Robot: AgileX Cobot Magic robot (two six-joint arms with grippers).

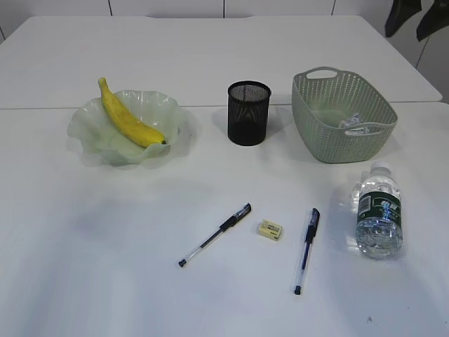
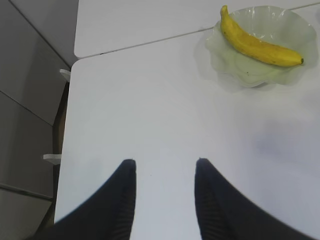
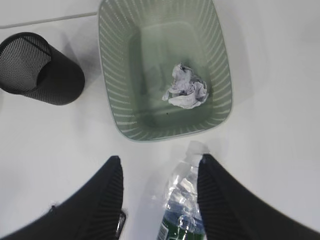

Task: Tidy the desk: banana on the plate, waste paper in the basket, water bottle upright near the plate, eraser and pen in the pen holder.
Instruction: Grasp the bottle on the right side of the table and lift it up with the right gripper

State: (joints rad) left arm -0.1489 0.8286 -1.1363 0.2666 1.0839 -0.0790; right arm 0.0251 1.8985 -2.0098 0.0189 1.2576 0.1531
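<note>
The banana (image 1: 130,121) (image 2: 257,42) lies on the pale green plate (image 1: 91,137) (image 2: 280,20) at the far left. Crumpled waste paper (image 3: 184,90) (image 1: 353,123) sits inside the green basket (image 1: 309,126) (image 3: 112,65). The water bottle (image 1: 379,214) (image 3: 182,200) lies on its side in front of the basket. Two pens (image 1: 214,235) (image 1: 306,249) and the yellow eraser (image 1: 270,229) rest on the table before the black mesh pen holder (image 1: 248,112) (image 3: 45,70). My right gripper (image 3: 159,159) hovers open above the bottle's neck. Over bare table, my left gripper (image 2: 165,162) is open and holds nothing. Only my right gripper shows in the exterior view.
The table's left edge (image 2: 72,100) drops to the floor beside my left gripper. A seam (image 1: 210,107) runs between two tabletops behind the plate and holder. Bare surface stretches across the front left.
</note>
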